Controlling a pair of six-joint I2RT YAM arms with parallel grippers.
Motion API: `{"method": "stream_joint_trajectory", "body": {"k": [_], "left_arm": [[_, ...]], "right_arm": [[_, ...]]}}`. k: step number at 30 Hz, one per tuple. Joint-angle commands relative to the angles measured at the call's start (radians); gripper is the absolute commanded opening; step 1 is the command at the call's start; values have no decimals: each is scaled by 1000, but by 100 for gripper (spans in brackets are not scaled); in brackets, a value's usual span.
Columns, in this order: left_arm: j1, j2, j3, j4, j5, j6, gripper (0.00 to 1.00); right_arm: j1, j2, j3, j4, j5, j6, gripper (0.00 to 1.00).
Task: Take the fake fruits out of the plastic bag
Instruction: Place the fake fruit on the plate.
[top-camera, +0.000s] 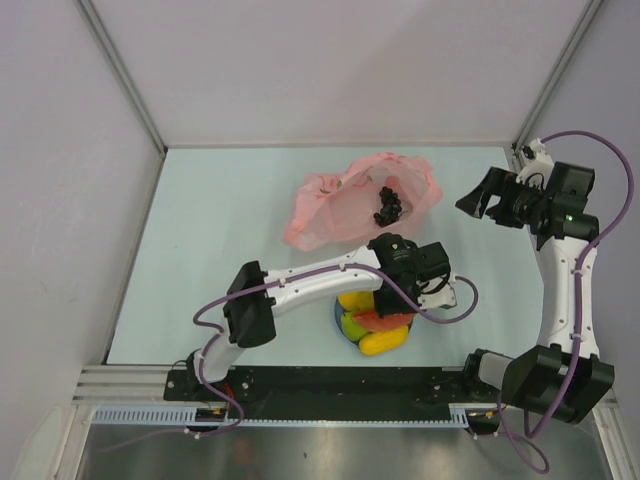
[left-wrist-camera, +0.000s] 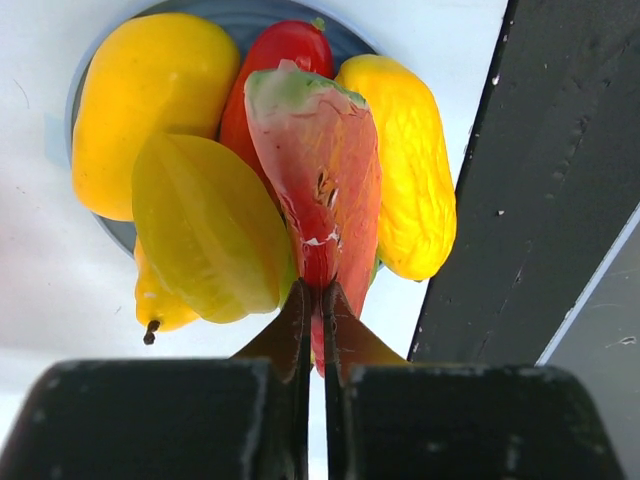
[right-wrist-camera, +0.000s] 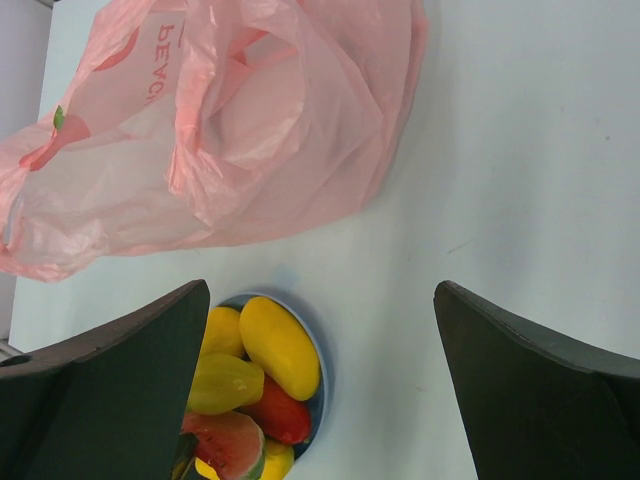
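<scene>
Left gripper (left-wrist-camera: 318, 292) fills the bottom of its wrist view. Jaws are clamped on the near end of the watermelon slice (left-wrist-camera: 320, 170), with its red flesh visible between them. The slice lies on top of the fruit pile in the blue plate (left-wrist-camera: 240, 14), mid-frame.

Around the slice:
- big yellow fruit (left-wrist-camera: 150, 100), upper left
- yellow-green starfruit (left-wrist-camera: 205, 230), left of centre
- red fruit (left-wrist-camera: 275, 50), behind at the top
- bumpy yellow fruit (left-wrist-camera: 405, 170), on the right
- yellow pear (left-wrist-camera: 158, 300) with stem, lower left

Overhead view:
- The plate is lower centre on the table (top-camera: 220, 250), mostly hidden under the left arm (top-camera: 300, 280).
- The plastic bag (top-camera: 335, 205) is upper centre, crumpled, well apart from the plate.
- A dark grape bunch (top-camera: 388, 205) shows at the bag's right part; inside or on top, can't tell.

Right gripper (right-wrist-camera: 322, 290) is spread wide and holds nothing. It is up off the table at the right edge of the overhead view, with bag and plate in its wrist view.
</scene>
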Motion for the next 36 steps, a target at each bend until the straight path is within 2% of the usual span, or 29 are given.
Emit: {"method": "stream_joint_trajectory", "body": {"k": [1, 7, 8, 10, 11, 13, 14, 19, 23, 26, 28, 32, 34, 36], "left_arm": [[4, -69, -25, -33, 10, 17, 0], [6, -78, -88, -29, -37, 2, 1], [7, -73, -90, -27, -37, -1, 11], [9, -70, -80, -29, -36, -6, 24], [12, -70, -76, -27, -33, -6, 34], [13, -70, -56, -27, -30, -5, 42], [17, -72, -50, -26, -27, -5, 49], [24, -73, -15, -35, -5, -3, 53], [35, -85, 2, -39, -10, 6, 61], [52, -92, 30, -44, -4, 6, 71], [70, -105, 48, -44, 12, 5, 82], [124, -145, 191, -42, 59, 8, 84], [177, -188, 249, -26, 53, 2, 85], [225, -229, 306, 25, 21, -11, 85]], "right_arm": [[-10, -35, -7, 21, -16, 15, 100], [-13, -40, -19, 23, -21, 19, 100], [-13, -40, -19, 21, -22, 19, 100], [-14, -43, -21, 21, -22, 21, 100], [-16, -45, -21, 21, -21, 18, 100], [-17, -45, -21, 18, -19, 18, 100], [-17, -45, -21, 19, -21, 16, 100], [-21, -41, -22, 24, -22, 19, 100], [-25, -34, -21, 29, -31, 29, 100], [-27, -31, -21, 32, -45, 35, 100], [-27, -31, -21, 41, -56, 42, 100], [-24, -32, 2, 56, -115, 32, 100], [1, -40, 43, 61, -148, -51, 100], [53, -54, 85, 62, -99, -100, 100]]}}
